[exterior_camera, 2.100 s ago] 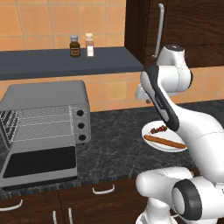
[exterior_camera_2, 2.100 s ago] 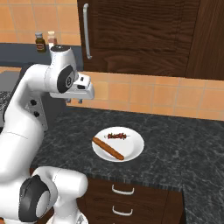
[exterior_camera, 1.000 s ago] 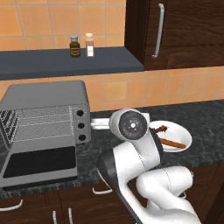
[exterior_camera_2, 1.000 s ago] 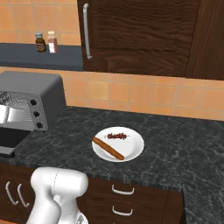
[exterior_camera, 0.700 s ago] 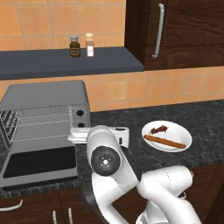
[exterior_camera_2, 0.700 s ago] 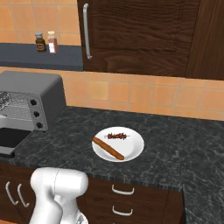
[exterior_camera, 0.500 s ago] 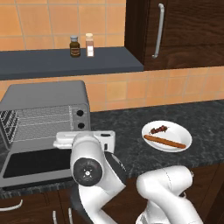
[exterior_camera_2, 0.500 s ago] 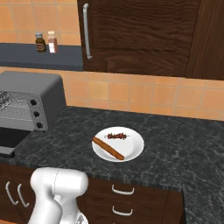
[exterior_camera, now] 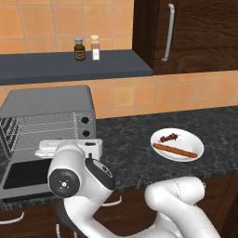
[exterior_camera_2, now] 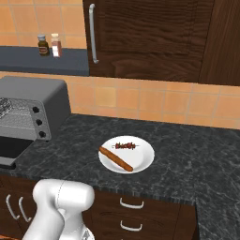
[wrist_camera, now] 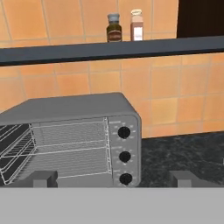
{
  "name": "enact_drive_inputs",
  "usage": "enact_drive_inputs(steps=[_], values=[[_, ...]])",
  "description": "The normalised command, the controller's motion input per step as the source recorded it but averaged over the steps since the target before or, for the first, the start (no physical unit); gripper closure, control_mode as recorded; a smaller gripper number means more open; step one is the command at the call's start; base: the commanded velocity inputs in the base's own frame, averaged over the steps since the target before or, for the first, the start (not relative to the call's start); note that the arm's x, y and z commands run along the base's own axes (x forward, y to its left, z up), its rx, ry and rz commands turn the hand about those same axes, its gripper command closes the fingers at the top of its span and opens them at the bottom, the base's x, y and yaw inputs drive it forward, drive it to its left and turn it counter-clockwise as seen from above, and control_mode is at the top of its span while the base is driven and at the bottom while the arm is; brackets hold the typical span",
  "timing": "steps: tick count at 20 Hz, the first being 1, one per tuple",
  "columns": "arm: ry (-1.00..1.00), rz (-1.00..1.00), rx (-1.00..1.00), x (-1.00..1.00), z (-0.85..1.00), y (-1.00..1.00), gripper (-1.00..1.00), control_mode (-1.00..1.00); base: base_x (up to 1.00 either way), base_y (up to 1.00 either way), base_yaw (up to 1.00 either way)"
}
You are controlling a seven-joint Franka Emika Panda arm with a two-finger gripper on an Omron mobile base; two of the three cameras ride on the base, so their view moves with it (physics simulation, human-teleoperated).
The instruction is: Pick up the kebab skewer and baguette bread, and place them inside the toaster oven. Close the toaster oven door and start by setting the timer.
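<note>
Arm swung left, toaster oven [wrist_camera: 78,140] beyond jaws.

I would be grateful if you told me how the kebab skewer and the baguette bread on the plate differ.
The kebab skewer is short, chunky and dark red-brown; the baguette bread is long, smooth and orange-brown. The kebab skewer lies nearer the wall, the baguette bread nearer the counter's front edge. Both rest on the white plate, untouched.

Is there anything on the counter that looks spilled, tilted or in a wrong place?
Nothing stands out. The kebab skewer and baguette bread lie on the white plate, and the toaster oven door is open.
</note>
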Motion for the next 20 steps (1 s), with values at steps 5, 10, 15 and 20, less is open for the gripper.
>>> enact_drive_inputs(steps=[5, 10, 15, 20], values=[[0.00, 0.00, 0.00, 0.00, -0.04, 0.23, -1.00, -1.00, 0.00, 0.00, 0.00], [0.00, 0.00, -0.02, -0.01, -0.41, 0.39, -1.00, -1.00, 0.00, 0.00, 0.00], [0.00, 0.00, 0.00, 0.16, -0.03, 0.24, -1.00, -1.00, 0.00, 0.00, 0.00], [0.00, 0.00, 0.00, 0.19, 0.00, 0.24, -1.00, -1.00, 0.00, 0.00, 0.00]])
